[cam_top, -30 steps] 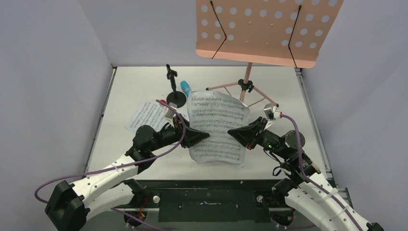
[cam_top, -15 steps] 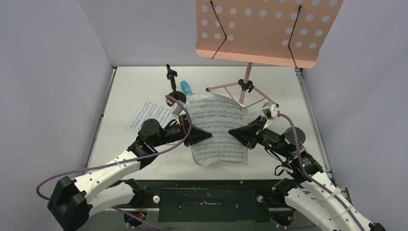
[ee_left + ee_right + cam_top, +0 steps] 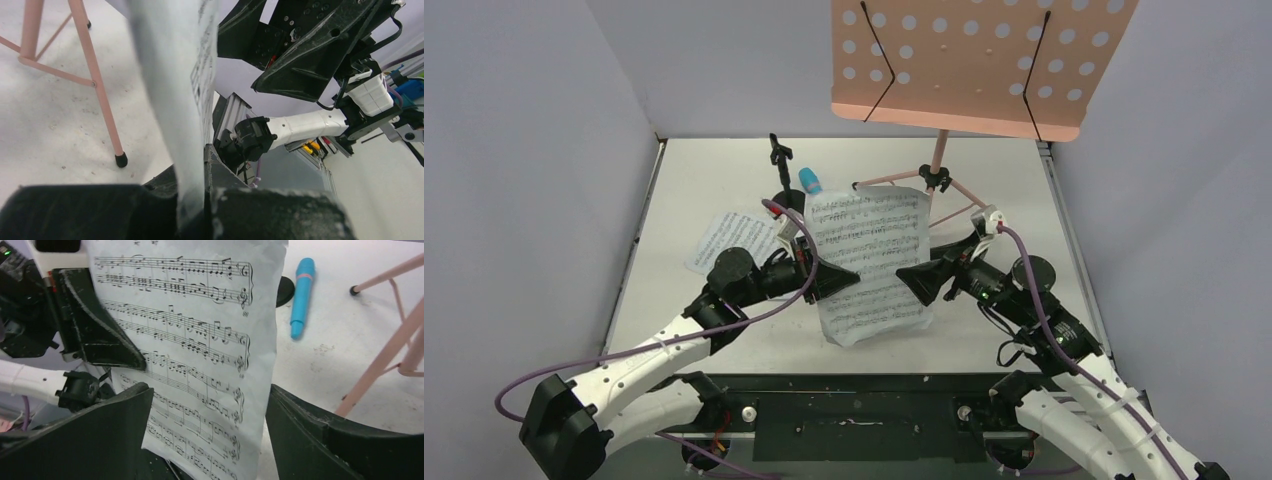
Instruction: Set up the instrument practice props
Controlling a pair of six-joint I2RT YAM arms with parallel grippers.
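A white sheet-music page (image 3: 869, 262) hangs upright over the table, pinched at its left edge by my left gripper (image 3: 841, 283), which is shut on it; the left wrist view shows the paper (image 3: 175, 75) clamped between the jaws. My right gripper (image 3: 917, 281) stands open at the page's right edge, its fingers (image 3: 320, 440) on either side of the sheet (image 3: 200, 340) without pressing it. The pink perforated music stand (image 3: 984, 60) rises behind on its tripod (image 3: 937, 165). A blue microphone (image 3: 810, 181) lies beside the black mic stand (image 3: 780, 160).
A second sheet-music page (image 3: 726, 240) lies flat on the table to the left. The stand's pink legs (image 3: 385, 360) spread close to my right gripper. Grey walls close in the table at left, back and right.
My right gripper has opened and let go of the page. My left gripper closed on the left edge and now holds the page alone, at about the same height.
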